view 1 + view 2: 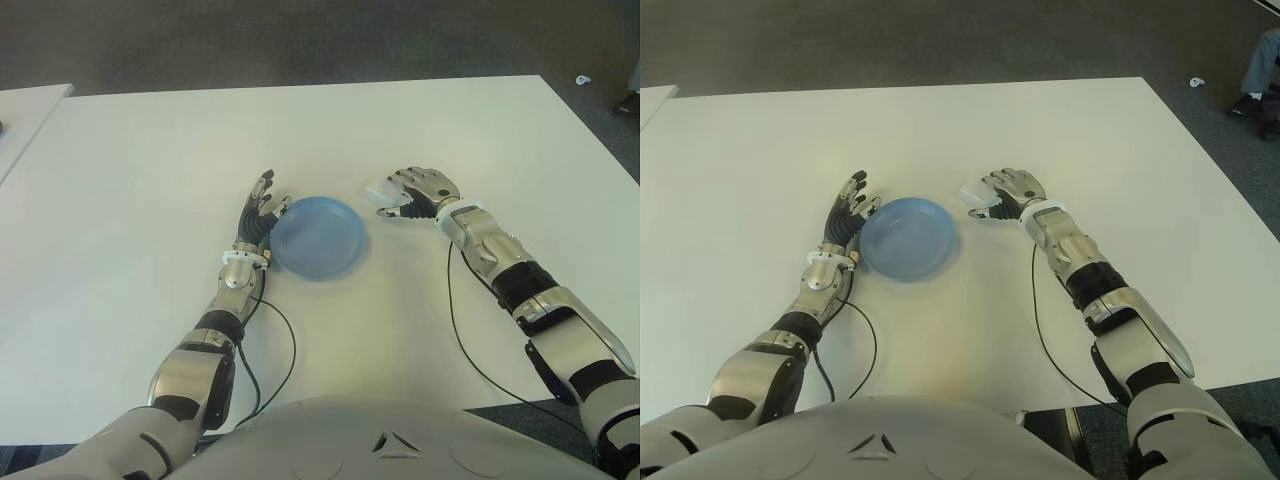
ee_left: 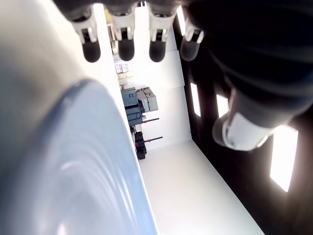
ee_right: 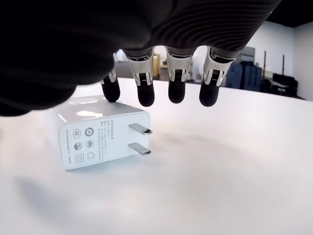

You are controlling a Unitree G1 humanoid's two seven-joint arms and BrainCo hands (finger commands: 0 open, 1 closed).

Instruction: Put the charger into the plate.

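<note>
We see the charger [image 3: 100, 131] lying on the white worktop [image 1: 420, 340], just under the fingers [image 3: 145, 93] of our right hand [image 1: 425, 190]. The fingers hang over its top in a loose row, their tips close above the white body. One tip at the far end seems to touch the case, but nothing closes around it, so we judge that the charger is not yet held. Its two metal pins point out sideways, away from the palm. This leaves the flat sides free for a grip, and we think that is why the hand comes from above.

The blue plate [image 1: 318, 238] is to the inner side of these fingers, near but apart from the charger, with a strip of bare worktop between them. It holds nothing.

Our left hand [image 1: 262, 212] shows on the other side of the plate, with its fingers [image 2: 125, 48] stretched out and relaxed along the rim, holding nothing. We cannot tell whether they press the rim or only lie beside it. We suppose the hand is placed there to keep the light plate from sliding when the charger arrives.

In our judgement the task is at its start: the grasp must come first, then a short carry across to the plate. The smooth case may slip if the fingers close only on its upper edge.
</note>
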